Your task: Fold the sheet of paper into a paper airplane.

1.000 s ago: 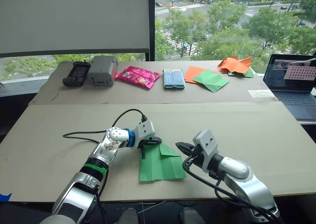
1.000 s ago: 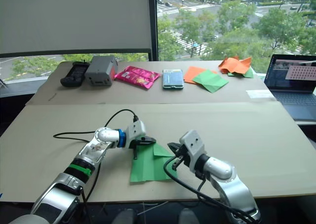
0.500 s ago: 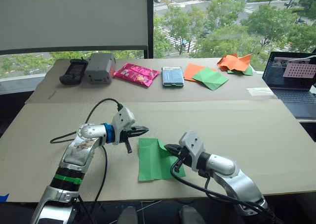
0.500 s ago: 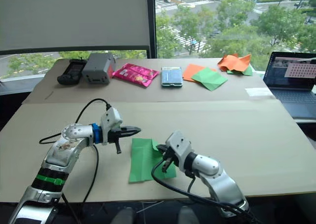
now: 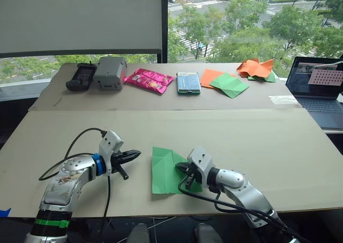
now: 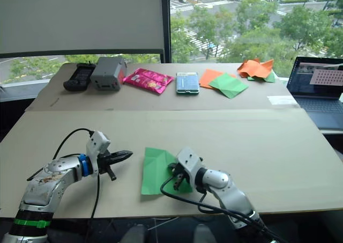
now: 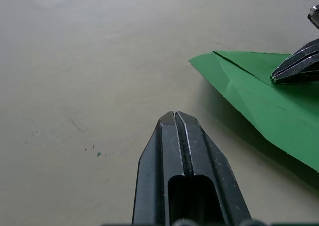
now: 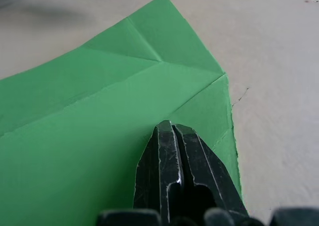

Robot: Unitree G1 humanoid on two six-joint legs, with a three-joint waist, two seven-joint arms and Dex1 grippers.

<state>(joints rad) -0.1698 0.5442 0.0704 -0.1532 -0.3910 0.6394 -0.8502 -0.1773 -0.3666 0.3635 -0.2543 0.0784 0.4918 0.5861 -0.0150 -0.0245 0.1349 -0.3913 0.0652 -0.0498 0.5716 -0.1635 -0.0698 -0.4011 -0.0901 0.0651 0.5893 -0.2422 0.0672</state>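
The green sheet of paper (image 5: 163,170) lies flat near the table's front edge, with sharp creases and a folded corner at its far end (image 8: 149,41). My right gripper (image 5: 180,168) is shut, and its tips rest on top of the sheet near its right edge (image 8: 167,128). My left gripper (image 5: 135,154) is also shut with nothing in it. It hovers low over the table to the left of the sheet, about a gripper-length away and pointing at it. In the left wrist view the sheet (image 7: 259,101) lies ahead of its closed fingers (image 7: 175,136).
Along the back of the table lie a black controller (image 5: 81,76), a grey box (image 5: 110,73), a pink packet (image 5: 149,81), a small flat blue case, flat orange and green sheets (image 5: 225,83) and a crumpled orange shape (image 5: 256,68). A laptop (image 5: 316,87) stands at the right.
My left gripper has drawn back to the left, off the sheet. My right gripper has slid left onto the sheet, and the raised flap now lies flatter.
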